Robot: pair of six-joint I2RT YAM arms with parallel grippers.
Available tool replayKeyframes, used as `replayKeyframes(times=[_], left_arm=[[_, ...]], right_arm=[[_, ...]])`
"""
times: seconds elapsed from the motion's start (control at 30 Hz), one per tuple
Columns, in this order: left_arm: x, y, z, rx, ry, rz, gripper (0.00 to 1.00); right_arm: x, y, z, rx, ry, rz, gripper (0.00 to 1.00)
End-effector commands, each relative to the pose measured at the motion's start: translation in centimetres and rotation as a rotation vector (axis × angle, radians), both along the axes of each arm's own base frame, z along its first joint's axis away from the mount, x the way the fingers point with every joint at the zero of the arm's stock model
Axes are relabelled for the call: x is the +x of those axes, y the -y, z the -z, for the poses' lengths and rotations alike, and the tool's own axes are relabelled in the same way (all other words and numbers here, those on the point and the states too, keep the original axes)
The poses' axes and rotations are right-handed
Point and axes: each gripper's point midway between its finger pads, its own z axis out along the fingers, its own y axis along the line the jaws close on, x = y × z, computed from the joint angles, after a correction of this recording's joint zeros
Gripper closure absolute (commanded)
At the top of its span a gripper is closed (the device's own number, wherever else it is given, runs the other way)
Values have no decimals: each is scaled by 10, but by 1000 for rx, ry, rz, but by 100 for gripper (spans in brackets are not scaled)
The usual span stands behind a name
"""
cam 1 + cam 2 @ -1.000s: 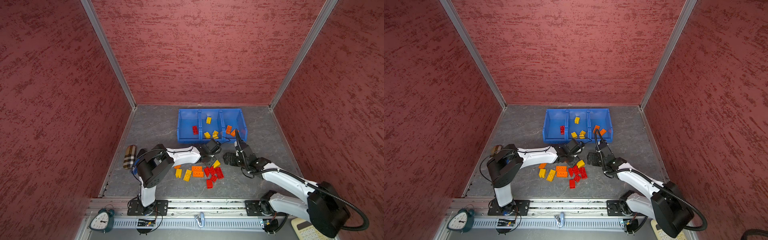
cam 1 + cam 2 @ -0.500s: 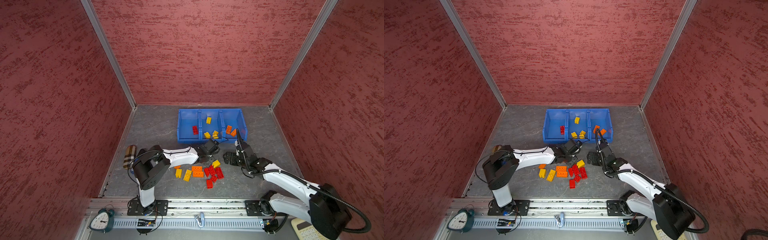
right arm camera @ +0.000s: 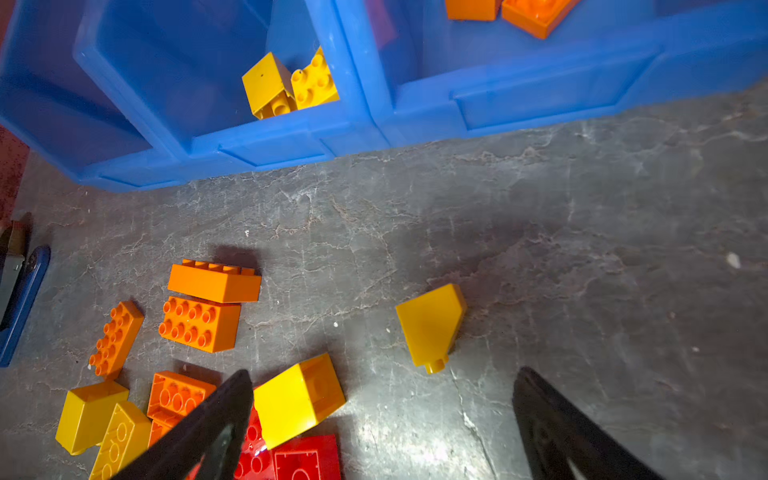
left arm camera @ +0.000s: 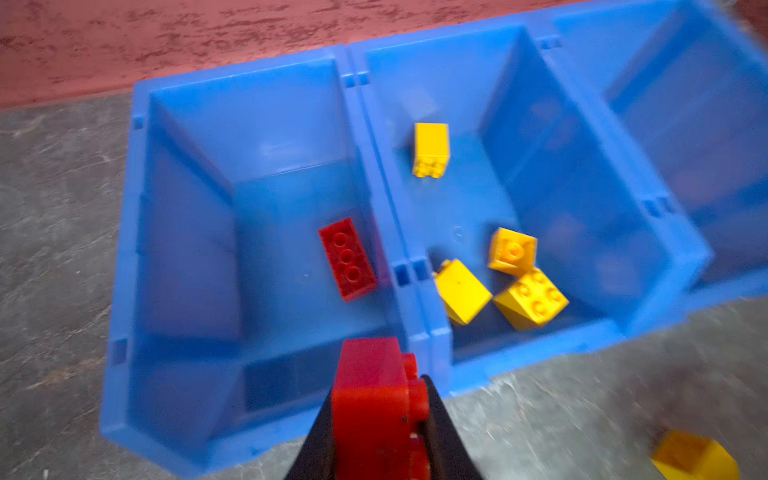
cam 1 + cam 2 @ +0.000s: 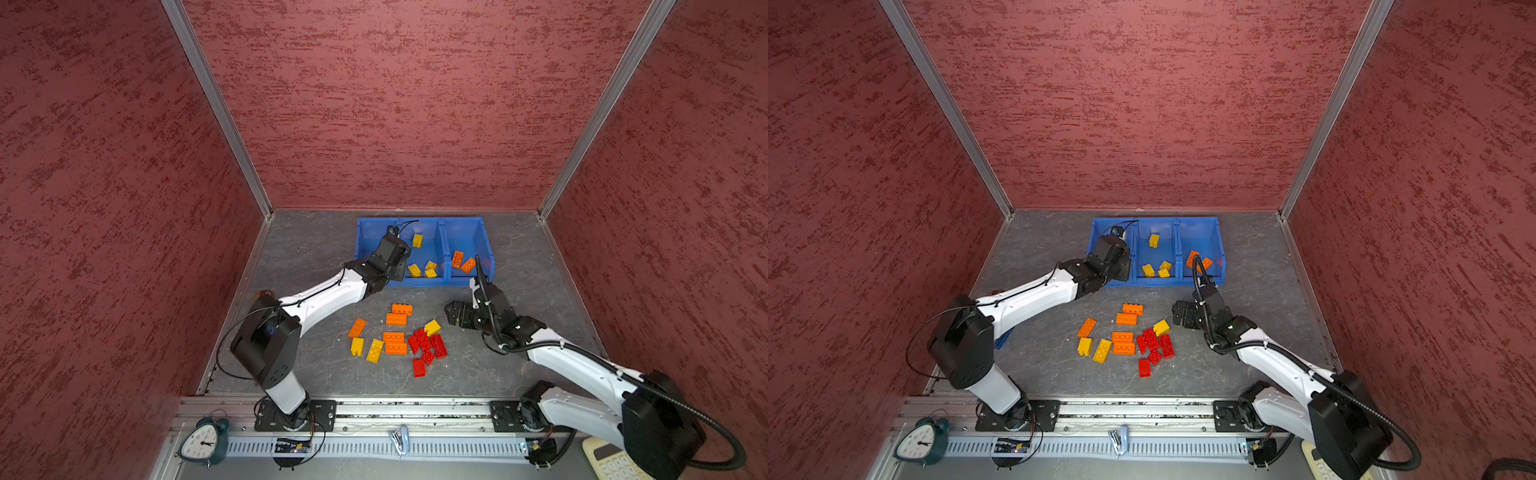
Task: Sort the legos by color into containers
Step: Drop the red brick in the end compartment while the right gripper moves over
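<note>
Legos (image 5: 394,348) all over the grey surface (image 5: 316,249): a mixed heap of red, orange and yellow lies just on the near side of the containers (image 5: 440,281), a good dozen or more waiting to be sorted.

Up in the bins the scheme is plain. The left bin (image 4: 187,216) has one red oblong brick (image 4: 347,259) on its floor. The middle bin (image 4: 561,145) has four yellow bricks (image 4: 461,291), one far back and three bunched by the near lip. The right bin (image 5: 467,232) has two orange bricks (image 5: 462,261). No colour is in the wrong place that I can see.

And another is on offer. The left tool (image 4: 380,386) pinches a red brick (image 4: 365,370) tight, hanging right above the near lip of the left bin. I'd call this the drop-off step, with only the release to come.

Over on the right, the right tool (image 3: 384,372) hovers low over the surface, jaws spread wide and nothing in them. A yellow sloped brick (image 3: 432,324) lies just ahead of the gap, and a yellow cube (image 3: 299,399) sits beside one finger.

My read is that it's early going, roughly a third done at best, with the bulk of the heap left.
</note>
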Motion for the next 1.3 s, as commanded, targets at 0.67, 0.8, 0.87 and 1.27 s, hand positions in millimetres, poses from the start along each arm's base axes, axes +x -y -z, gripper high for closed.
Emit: replayKeyframes(times=[0.67,0.8,0.87,1.27], left_arm=[[25,0,-16,-91,4,-129,31],[6,-6,-33,-203,33,-128,20],[-3,-13,-42,-242,61,-137,14],[-35,-93,-25,-244,23,-391,1]], right_arm=[[0,-89,-29,-19,205,-642,10],[-7,-109,-21,-126,308,-899,18],[-8,-117,-15,-183,339,-997,19],[27,-141,28,-475,426,-1269,39]])
